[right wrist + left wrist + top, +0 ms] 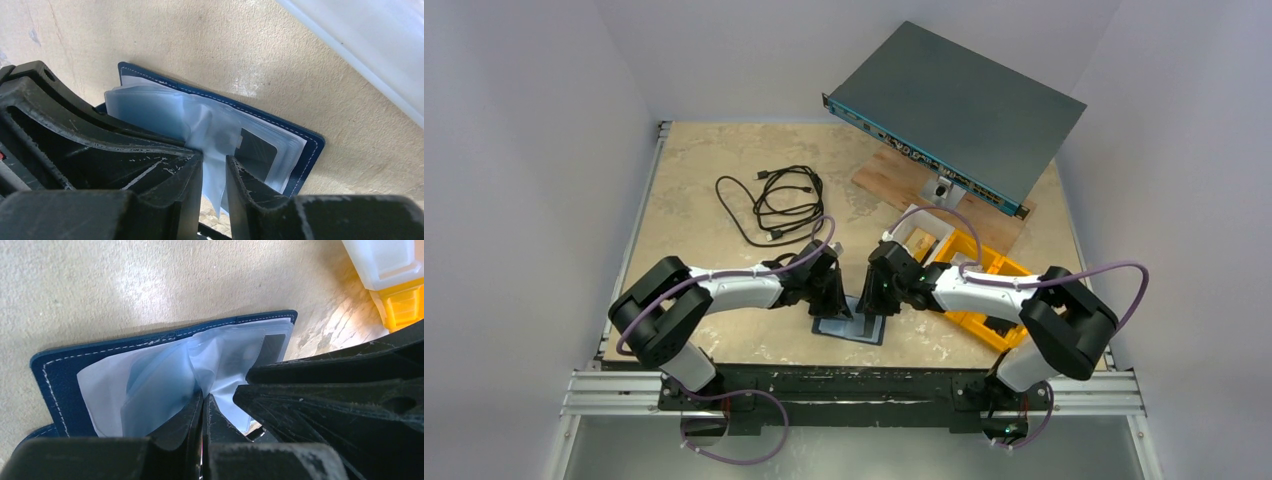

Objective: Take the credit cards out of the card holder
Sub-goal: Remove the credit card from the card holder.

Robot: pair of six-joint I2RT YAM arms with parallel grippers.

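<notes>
The navy card holder point(852, 330) lies open and flat on the table between both arms, its clear plastic sleeves point(150, 385) fanned upward. My left gripper point(205, 399) is shut, pinching a fold of one sleeve at its middle. My right gripper point(214, 167) comes in from the other side, its jaws a narrow gap apart with a sleeve point(215, 135) hanging loosely between them. A dark card point(257, 152) shows inside a sleeve on the right half of the card holder point(305, 160); the same dark card point(274, 347) appears in the left wrist view. The right gripper's black fingers point(325, 400) fill that view's right side.
Yellow bins point(984, 290) and a white container point(921, 240) stand just right of the card holder. A coiled black cable point(774, 200) lies at the back left. A grey rack device point(959, 105) rests tilted on a wooden board point(889, 178) at the back right.
</notes>
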